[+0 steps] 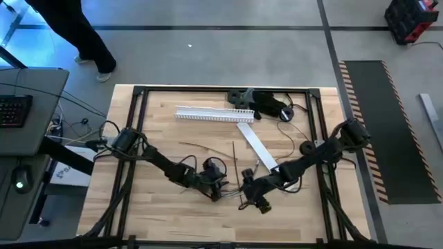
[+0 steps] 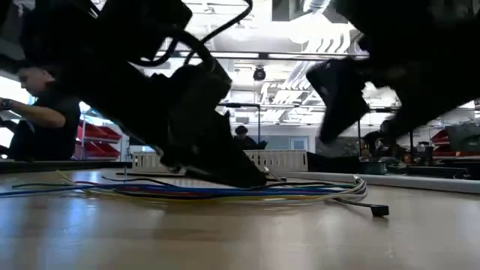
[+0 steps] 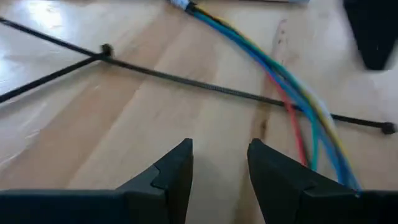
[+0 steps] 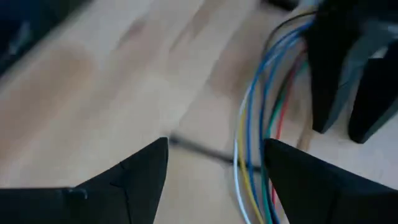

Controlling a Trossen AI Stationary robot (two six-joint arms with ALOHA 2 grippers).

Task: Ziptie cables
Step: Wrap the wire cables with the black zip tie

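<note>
— Because the job needs both arms over one spot, where do they sit on the table?

— They meet near its front middle. The left gripper hangs low with its fingers a narrow gap apart, holding nothing; the right gripper has its fingers spread wide, also empty.

— And the cables?

— The coloured bunch lies flat on the wood, running just ahead of the left fingertips and off to one side. In the right wrist view it passes between the right fingers, close to one of them.

— Why so?

— Likely to gather the strands. A black ziptie lies across the bunch beyond the left fingertips, seemingly ready to wrap them.
</note>
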